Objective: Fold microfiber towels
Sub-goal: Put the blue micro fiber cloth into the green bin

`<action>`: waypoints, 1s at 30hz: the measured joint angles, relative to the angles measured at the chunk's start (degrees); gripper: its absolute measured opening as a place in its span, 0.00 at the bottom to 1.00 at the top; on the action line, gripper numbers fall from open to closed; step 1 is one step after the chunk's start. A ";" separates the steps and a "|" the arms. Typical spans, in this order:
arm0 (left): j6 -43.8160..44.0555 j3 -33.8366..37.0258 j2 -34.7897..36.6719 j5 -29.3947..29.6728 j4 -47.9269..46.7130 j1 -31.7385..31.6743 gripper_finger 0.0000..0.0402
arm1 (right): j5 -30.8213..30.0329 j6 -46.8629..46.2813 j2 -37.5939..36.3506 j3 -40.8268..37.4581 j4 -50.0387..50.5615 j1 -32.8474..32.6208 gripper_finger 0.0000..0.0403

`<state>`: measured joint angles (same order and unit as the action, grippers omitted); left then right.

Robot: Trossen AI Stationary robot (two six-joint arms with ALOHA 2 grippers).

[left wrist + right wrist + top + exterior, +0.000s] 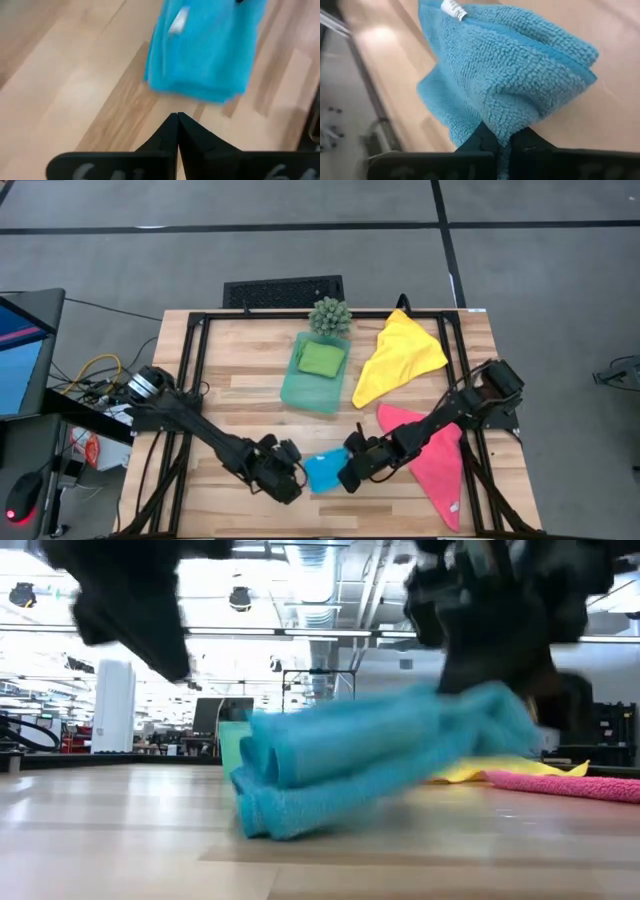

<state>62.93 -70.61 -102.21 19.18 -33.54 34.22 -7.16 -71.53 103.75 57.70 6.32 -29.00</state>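
The folded blue towel (324, 471) lies near the table's front edge, between my two grippers. My right gripper (350, 476) is shut on the towel's right end. My left gripper (177, 122) is shut and empty, raised just left of the towel and apart from it. A green towel (321, 359) lies folded in the teal tray (296, 390). The yellow towel (398, 360) lies spread at the far right. The pink towel (438, 460) lies on the table under my right arm. My right gripper pinches the folded towel's right end (506, 127) between its two fingers, taking several layers at a fold. The fingers slant down from the table's right side. That end is raised (490, 715), while the towel's left end (262, 808) rests on the table.
A small spiky green plant (330, 315) stands behind the tray at the far edge. A black frame (192, 370) runs around the wooden tabletop. Bare wood shows at the front left (200, 490) and between the tray and the blue towel.
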 joint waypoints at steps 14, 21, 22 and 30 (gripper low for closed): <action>6.05 -0.15 12.05 12.16 -13.98 3.66 0.00 | -3.27 7.90 -12.53 1.20 -7.49 11.77 0.06; 6.21 -0.15 13.09 14.05 -18.54 3.63 0.00 | -4.31 12.02 -13.58 3.09 -6.75 21.86 0.06; 6.29 -0.17 13.09 14.11 -19.50 3.63 0.00 | -4.17 12.02 -12.86 3.17 -6.84 23.20 0.06; 5.94 -0.17 13.09 15.64 -21.45 3.61 0.00 | -1.26 11.64 -4.39 3.09 -4.21 28.97 0.06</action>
<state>68.88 -70.78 -89.12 34.82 -54.99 37.82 -8.42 -59.89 99.36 60.79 2.11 -0.04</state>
